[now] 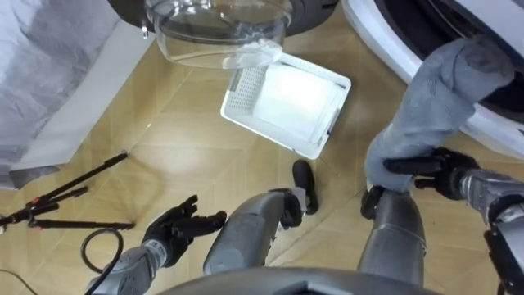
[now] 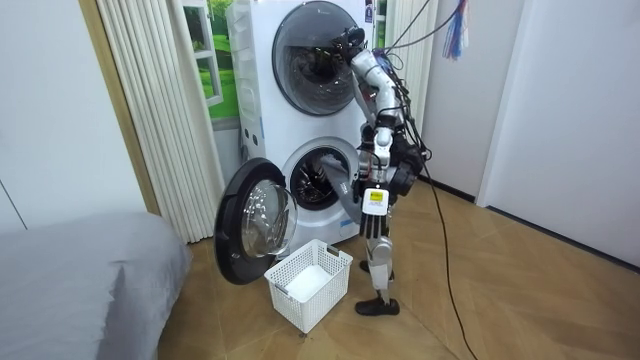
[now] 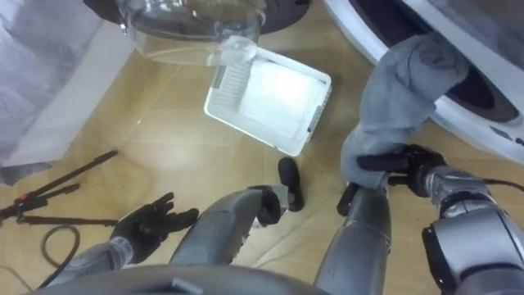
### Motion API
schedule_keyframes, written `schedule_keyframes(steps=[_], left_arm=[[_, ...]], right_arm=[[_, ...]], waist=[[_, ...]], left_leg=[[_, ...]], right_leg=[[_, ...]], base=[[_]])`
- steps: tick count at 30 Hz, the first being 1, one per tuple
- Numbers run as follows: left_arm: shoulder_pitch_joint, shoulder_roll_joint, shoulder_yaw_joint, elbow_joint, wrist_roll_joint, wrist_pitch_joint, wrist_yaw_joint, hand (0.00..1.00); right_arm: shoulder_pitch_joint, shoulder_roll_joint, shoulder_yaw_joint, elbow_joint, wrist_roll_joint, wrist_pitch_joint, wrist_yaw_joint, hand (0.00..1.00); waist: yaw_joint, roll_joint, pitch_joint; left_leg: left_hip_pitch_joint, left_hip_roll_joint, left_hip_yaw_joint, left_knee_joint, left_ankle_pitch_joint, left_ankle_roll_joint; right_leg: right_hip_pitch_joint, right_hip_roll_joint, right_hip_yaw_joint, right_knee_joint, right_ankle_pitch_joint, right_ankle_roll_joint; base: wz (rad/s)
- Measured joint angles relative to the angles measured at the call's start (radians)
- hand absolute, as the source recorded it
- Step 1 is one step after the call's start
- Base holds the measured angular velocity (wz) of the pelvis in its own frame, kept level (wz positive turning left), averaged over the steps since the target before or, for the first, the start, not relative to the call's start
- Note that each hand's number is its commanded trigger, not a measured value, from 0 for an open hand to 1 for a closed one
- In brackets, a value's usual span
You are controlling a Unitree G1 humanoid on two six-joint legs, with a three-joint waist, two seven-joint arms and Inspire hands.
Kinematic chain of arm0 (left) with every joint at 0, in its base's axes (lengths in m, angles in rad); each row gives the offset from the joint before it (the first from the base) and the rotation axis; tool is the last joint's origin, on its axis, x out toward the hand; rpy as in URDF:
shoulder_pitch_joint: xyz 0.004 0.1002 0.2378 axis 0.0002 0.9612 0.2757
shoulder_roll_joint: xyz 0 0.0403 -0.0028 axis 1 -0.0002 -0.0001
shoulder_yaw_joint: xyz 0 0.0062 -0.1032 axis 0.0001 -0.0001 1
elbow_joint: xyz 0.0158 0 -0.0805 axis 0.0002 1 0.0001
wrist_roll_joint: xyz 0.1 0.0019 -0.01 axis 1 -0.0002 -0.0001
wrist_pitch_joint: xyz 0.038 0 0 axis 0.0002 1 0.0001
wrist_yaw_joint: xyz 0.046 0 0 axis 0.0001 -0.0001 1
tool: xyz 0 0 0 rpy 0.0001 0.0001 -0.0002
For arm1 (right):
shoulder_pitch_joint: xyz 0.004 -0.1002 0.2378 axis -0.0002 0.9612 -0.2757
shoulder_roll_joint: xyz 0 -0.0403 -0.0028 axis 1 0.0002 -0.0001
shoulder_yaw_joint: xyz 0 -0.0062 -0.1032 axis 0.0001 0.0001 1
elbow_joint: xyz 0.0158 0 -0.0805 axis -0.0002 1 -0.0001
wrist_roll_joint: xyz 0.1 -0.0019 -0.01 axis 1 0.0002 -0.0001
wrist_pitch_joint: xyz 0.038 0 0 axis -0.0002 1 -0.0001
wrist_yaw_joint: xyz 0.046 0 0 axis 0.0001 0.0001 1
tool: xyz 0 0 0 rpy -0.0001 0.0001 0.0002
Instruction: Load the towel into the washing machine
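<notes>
A grey towel (image 1: 442, 98) hangs from my right hand (image 1: 426, 172), whose fingers are curled round its lower part. Its upper end lies over the white rim of the lower washing machine's opening (image 1: 385, 45) at the upper right. In the room view I stand right in front of that opening (image 2: 318, 180), and the grey towel (image 2: 345, 195) droops from its edge. My left hand (image 1: 176, 225) hangs at the lower left over the floor, open and holding nothing.
The round glass door (image 1: 217, 29) stands swung open at the top, to my left. A white laundry basket (image 1: 286, 102) sits on the wooden floor below it. A black tripod (image 1: 65, 197) lies at the left, beside a grey bed cover (image 1: 41, 57).
</notes>
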Motion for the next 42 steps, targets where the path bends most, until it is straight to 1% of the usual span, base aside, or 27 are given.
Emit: schedule_keyframes(steps=[1,2,3,4,5,8,11,16,19,22,23,25,26,27,28,30,31,33,34,35,36,37,38,39,40,41,42], left_arm=[[-0.006,-0.009,0.000,0.016,-0.001,-0.004,0.000,0.00],[-0.014,-0.012,0.000,0.029,-0.001,-0.005,-0.001,0.00],[-0.018,-0.012,-0.001,0.036,-0.001,-0.005,-0.003,0.00],[-0.022,-0.015,-0.001,0.043,-0.001,-0.005,-0.008,0.00],[-0.022,-0.018,0.000,0.044,-0.001,-0.005,-0.008,0.00],[-0.025,-0.022,0.000,0.055,-0.001,-0.005,-0.009,0.00],[-0.038,-0.032,0.003,0.085,-0.001,-0.005,-0.009,0.00],[-0.040,-0.034,0.000,0.092,-0.020,-0.005,-0.010,0.00],[-0.041,-0.038,-0.002,0.100,-0.037,-0.006,-0.009,0.00],[-0.041,-0.040,-0.018,0.124,-0.104,-0.013,-0.007,0.00],[-0.040,-0.040,-0.020,0.130,-0.129,-0.015,-0.005,0.00],[-0.039,-0.041,-0.021,0.130,-0.136,-0.020,0.004,0.00],[-0.038,-0.041,-0.023,0.131,-0.135,-0.025,0.006,0.00],[-0.038,-0.041,-0.023,0.131,-0.135,-0.027,0.006,0.00],[-0.039,-0.041,-0.023,0.136,-0.136,-0.030,0.009,0.00],[-0.040,-0.041,-0.022,0.152,-0.135,-0.038,0.016,0.00],[-0.039,-0.041,-0.021,0.155,-0.137,-0.044,0.028,0.00],[-0.038,-0.041,-0.020,0.155,-0.136,-0.053,0.045,0.00],[-0.034,-0.039,-0.012,0.148,-0.136,-0.055,0.059,0.00],[-0.030,-0.033,0.004,0.144,-0.137,-0.057,0.069,0.00],[-0.029,-0.028,0.005,0.144,-0.137,-0.059,0.075,0.00],[-0.026,-0.025,0.006,0.145,-0.136,-0.069,0.083,0.00],[-0.015,-0.021,0.015,0.144,-0.136,-0.079,0.090,0.00],[-0.011,-0.018,0.022,0.145,-0.135,-0.082,0.096,0.00],[-0.004,-0.010,0.031,0.144,-0.135,-0.086,0.109,0.00],[0.008,-0.005,0.043,0.134,-0.136,-0.092,0.120,0.00],[0.014,-0.002,0.043,0.126,-0.136,-0.094,0.124,0.00]], right_arm=[[0.003,0.014,0.000,-0.002,0.000,0.000,0.007,1.00],[0.007,0.027,0.000,-0.004,0.000,0.000,0.014,1.00],[0.010,0.028,0.000,-0.007,0.000,0.000,0.017,1.00],[0.020,0.044,0.005,-0.016,0.001,0.001,0.023,1.00],[0.029,0.049,0.009,-0.026,-0.002,-0.003,0.023,1.00],[0.031,0.054,0.012,-0.026,-0.017,-0.002,0.023,1.00],[0.034,0.055,0.011,-0.026,-0.030,0.000,0.026,1.00],[0.034,0.055,0.010,-0.025,-0.023,0.000,0.030,1.00],[0.041,0.057,0.010,-0.022,0.043,0.001,0.029,1.00],[0.046,0.061,-0.005,-0.021,0.149,0.001,0.028,1.00],[0.048,0.066,-0.019,-0.019,0.208,0.001,0.026,1.00],[0.053,0.075,-0.063,-0.020,0.288,0.002,0.025,1.00],[0.056,0.079,-0.099,-0.020,0.337,0.001,0.024,1.00],[0.056,0.078,-0.116,-0.019,0.358,0.001,0.022,1.00],[0.055,0.080,-0.145,-0.020,0.399,0.000,0.018,1.00],[0.045,0.078,-0.190,-0.021,0.452,0.000,0.003,1.00],[0.038,0.072,-0.223,-0.022,0.496,-0.003,-0.014,1.00],[0.019,0.060,-0.262,-0.023,0.534,-0.004,-0.046,1.00],[-0.004,0.058,-0.285,-0.023,0.563,-0.003,-0.065,1.00],[-0.031,0.053,-0.301,-0.025,0.606,-0.003,-0.079,1.00],[-0.043,0.049,-0.316,-0.025,0.626,-0.003,-0.083,1.00],[-0.065,0.033,-0.331,-0.030,0.649,-0.004,-0.094,1.00],[-0.084,0.022,-0.357,-0.038,0.661,-0.003,-0.110,1.00],[-0.090,0.018,-0.366,-0.043,0.677,-0.004,-0.117,1.00],[-0.105,0.004,-0.389,-0.048,0.693,0.000,-0.127,1.00],[-0.127,-0.013,-0.401,-0.048,0.732,0.043,-0.134,0.00],[-0.135,-0.011,-0.403,-0.051,0.758,0.057,-0.141,0.00]], waist=[[0.000,0.001,-0.0001],[0.001,0.003,-0.0012],[0.001,0.003,-0.0012],[0.004,0.003,-0.0014],[0.005,0.004,-0.0021],[0.005,0.008,-0.0049],[0.009,0.008,-0.0049],[0.010,0.008,-0.0047],[0.010,0.007,-0.0046],[0.005,0.007,-0.0045],[0.003,0.006,-0.0040],[-0.003,0.007,-0.0046],[-0.010,0.005,-0.0034],[-0.013,0.001,-0.0009],[-0.021,0.007,-0.0054],[-0.035,-0.004,0.0010],[-0.042,-0.009,0.0015],[-0.048,-0.022,-0.0017],[-0.052,-0.039,-0.0041],[-0.065,-0.052,-0.0077],[-0.071,-0.059,-0.0090],[-0.082,-0.070,-0.0123],[-0.094,-0.091,-0.0117],[-0.097,-0.103,-0.0135],[-0.107,-0.125,-0.0149],[-0.120,-0.140,-0.0149],[-0.123,-0.143,-0.0148]], left_leg=[[0.007,-0.001,0.000,-0.010,0.002,-0.002],[0.012,-0.002,0.000,-0.021,0.008,-0.003],[0.015,-0.003,0.000,-0.027,0.010,-0.004],[0.019,-0.003,0.000,-0.034,0.011,-0.005],[0.023,-0.003,0.001,-0.039,0.012,-0.006],[0.028,-0.002,0.001,-0.045,0.014,-0.005],[0.043,-0.006,0.001,-0.061,0.018,-0.005],[0.047,-0.008,-0.001,-0.063,0.020,-0.005],[0.057,-0.009,0.001,-0.065,0.020,-0.005],[0.068,-0.009,0.001,-0.064,0.020,-0.005],[0.068,-0.010,0.001,-0.064,0.020,-0.005],[0.068,-0.013,-0.001,-0.064,0.023,-0.003],[0.069,-0.017,-0.001,-0.065,0.025,-0.001],[0.070,-0.018,-0.001,-0.066,0.026,0.000],[0.071,-0.021,-0.001,-0.066,0.026,0.001],[0.073,-0.028,0.003,-0.067,0.028,0.004],[0.074,-0.035,0.006,-0.067,0.029,0.005],[0.069,-0.040,0.020,-0.066,0.031,0.009],[0.060,-0.044,0.027,-0.063,0.032,0.010],[0.052,-0.049,0.027,-0.062,0.033,0.012],[0.050,-0.052,0.029,-0.062,0.034,0.013],[0.050,-0.055,0.030,-0.062,0.036,0.017],[0.053,-0.057,0.032,-0.061,0.036,0.017],[0.056,-0.057,0.035,-0.061,0.036,0.017],[0.058,-0.057,0.042,-0.057,0.036,0.017],[0.058,-0.054,0.050,-0.054,0.036,0.017],[0.057,-0.053,0.054,-0.054,0.036,0.018]], right_leg=[[0.004,0.002,0.001,-0.004,0.000,0.000],[0.006,0.003,0.001,-0.009,0.000,0.000],[0.007,0.003,0.001,-0.011,0.000,0.000],[0.009,0.005,0.000,-0.015,0.000,0.000],[0.012,0.005,0.000,-0.017,0.000,0.000],[0.023,0.007,-0.007,-0.027,0.000,0.001],[0.031,0.006,-0.008,-0.030,0.000,0.002],[0.031,0.004,-0.007,-0.028,0.000,0.002],[0.040,0.005,-0.005,-0.029,0.000,0.003],[0.053,0.005,-0.005,-0.029,0.000,0.003],[0.053,0.003,-0.005,-0.027,0.000,0.003],[0.052,-0.001,-0.007,-0.025,-0.001,0.005],[0.052,-0.005,-0.006,-0.022,-0.001,0.006],[0.052,-0.006,-0.005,-0.021,-0.001,0.007],[0.052,-0.008,-0.001,-0.021,0.001,0.010],[0.048,-0.014,0.008,-0.015,0.002,0.014],[0.044,-0.021,0.013,-0.007,0.001,0.016],[0.030,-0.029,0.022,0.002,0.002,0.019],[0.013,-0.031,0.034,0.010,0.003,0.021],[0.000,-0.036,0.040,0.019,0.004,0.021],[-0.005,-0.039,0.041,0.025,0.004,0.021],[-0.007,-0.043,0.043,0.029,0.004,0.022],[-0.008,-0.044,0.049,0.033,0.005,0.023],[-0.009,-0.044,0.053,0.035,0.005,0.023],[-0.005,-0.044,0.054,0.036,0.005,0.024],[-0.003,-0.043,0.054,0.034,0.008,0.025],[-0.002,-0.042,0.054,0.031,0.011,0.026]], base=[[-0.04],[0.00],[0.00],[0.00],[0.00],[0.01],[0.01],[0.00],[0.00],[0.00],[0.00],[0.06],[0.05],[0.00],[-0.03],[-0.03],[0.00],[-0.04],[-0.08],[-0.06],[0.00],[0.00],[0.00],[-0.05],[0.00],[0.00],[0.00]])
